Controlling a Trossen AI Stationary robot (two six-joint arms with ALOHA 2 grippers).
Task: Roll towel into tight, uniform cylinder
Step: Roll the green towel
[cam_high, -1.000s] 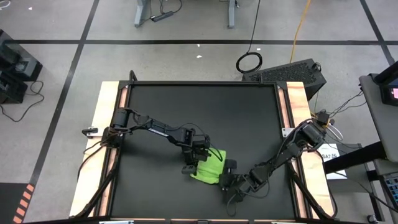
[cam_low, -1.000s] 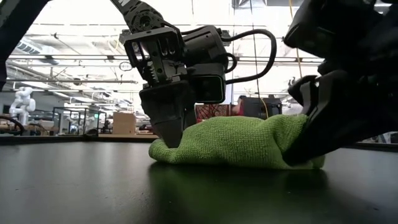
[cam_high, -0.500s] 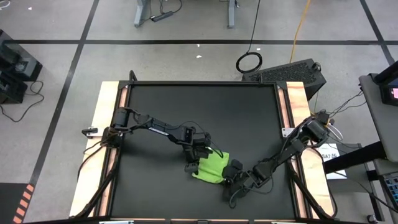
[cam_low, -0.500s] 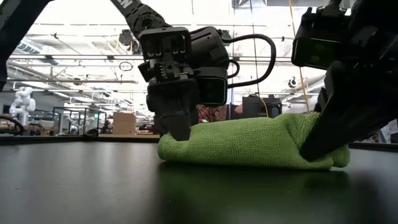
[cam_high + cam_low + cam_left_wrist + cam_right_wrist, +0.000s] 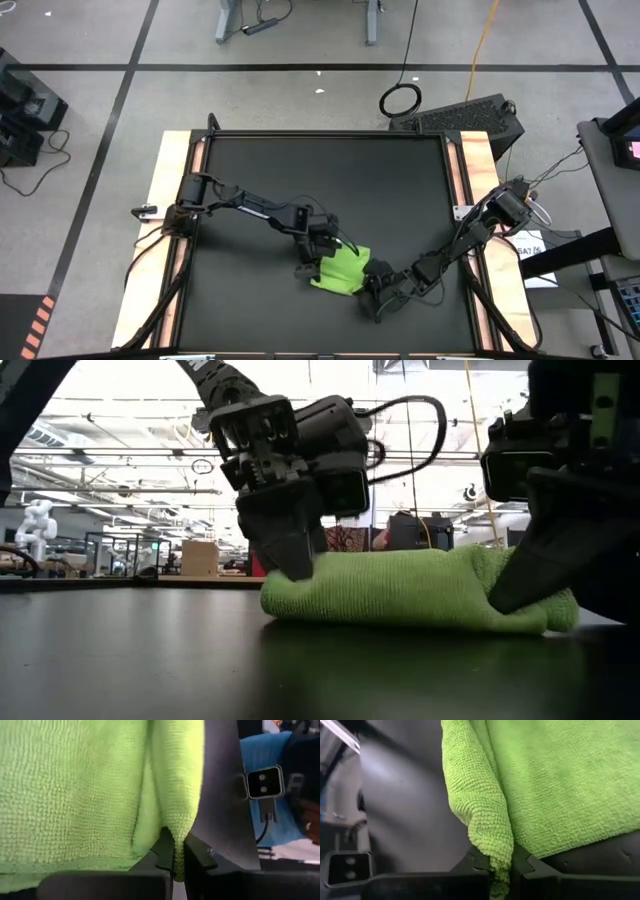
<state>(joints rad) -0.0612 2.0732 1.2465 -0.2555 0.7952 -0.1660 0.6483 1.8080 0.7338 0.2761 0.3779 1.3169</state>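
Note:
The lime-green towel (image 5: 342, 270) lies bunched in a short, thick roll on the black mat (image 5: 300, 180), toward the near edge; in the low view the towel (image 5: 410, 588) rests on its underside. My left gripper (image 5: 312, 264) is shut on the towel's left end, also seen in the low view (image 5: 290, 560). My right gripper (image 5: 373, 287) is shut on its right end, and shows in the low view (image 5: 528, 585) as well. My left gripper pinches a folded edge of the towel (image 5: 175, 842) between its two fingers, at the roll's left end. The fingers (image 5: 288, 555) slant down from the table's left. That end is lifted a little while the roll's underside lies on the mat. My right gripper pinches a rolled fold of the towel (image 5: 499, 851) between its two fingers, at the roll's right end. It slants down from the table's right and near side. The fold runs on past the fingertips, and the roll's underside stays on the mat.
Bare black mat stretches over the far half and the left of the table. Wooden strips (image 5: 172, 200) run along the table's left and right sides. The two arms reach in from either side and meet at the towel.
My right gripper has rolled about its own axis while holding the towel's right end. The towel has stretched a little longer between the grippers and has slid a little toward the table's right edge. My left gripper has tipped and risen slightly with its end.

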